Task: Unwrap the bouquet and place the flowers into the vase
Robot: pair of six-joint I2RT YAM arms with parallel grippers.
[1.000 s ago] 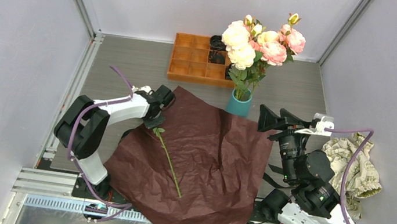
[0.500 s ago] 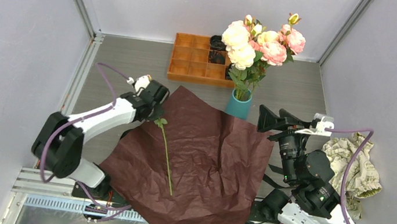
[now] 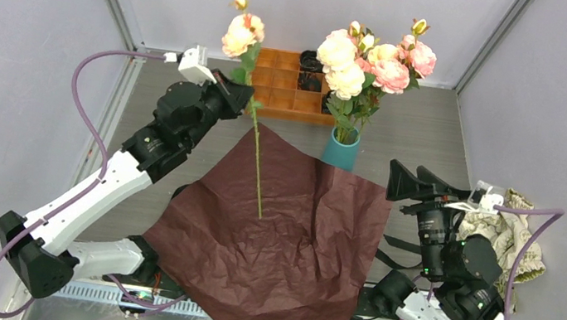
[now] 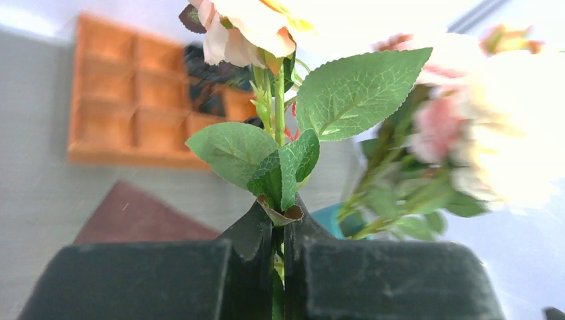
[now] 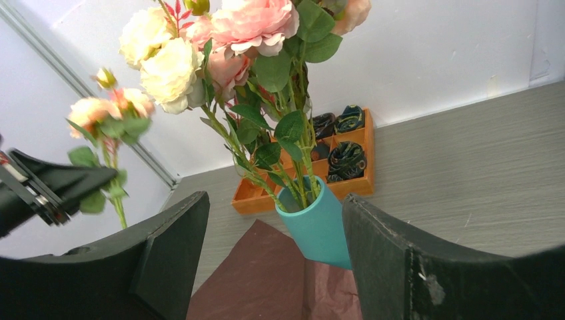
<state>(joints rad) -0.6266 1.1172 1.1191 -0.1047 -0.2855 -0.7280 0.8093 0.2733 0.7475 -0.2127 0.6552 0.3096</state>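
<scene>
Holding one rose (image 3: pixel 241 30) by its stem, our left claw (image 3: pixel 241 95) is clamped shut just below the leaves. From the left wrist we see its two pads (image 4: pixel 146 280) pressed together on the thin green stem, with a curled leaf pinched at the top of the seam and the peach bloom above. The claw hangs over the far left part of the table (image 3: pixel 428 122), near the left end of the tray (image 3: pixel 273 92). The stem slants down from it towards the middle of the paper (image 3: pixel 285 244). Whether the stem's lower end touches the paper we cannot tell.

The paper, dark red and crinkled, lies spread open from the near edge, and its far edge reaches the foot of the vase (image 3: pixel 340 150). The vase stands upright in the far half of the table, just in front of the tray's right end. It holds the other flowers (image 3: pixel 374 60), cream, peach and pink, on leafy stems.

Our right claw (image 3: pixel 394 181) is wide and holds nothing. It sits by the paper's right edge and faces the vase, which shows between its fingers (image 5: pixel 173 247) in the right wrist view. A crumpled patterned cloth (image 3: pixel 515 243) lies by the right edge of the table. Several of the tray's right-hand compartments hold dark coiled things (image 3: pixel 310 72).
</scene>
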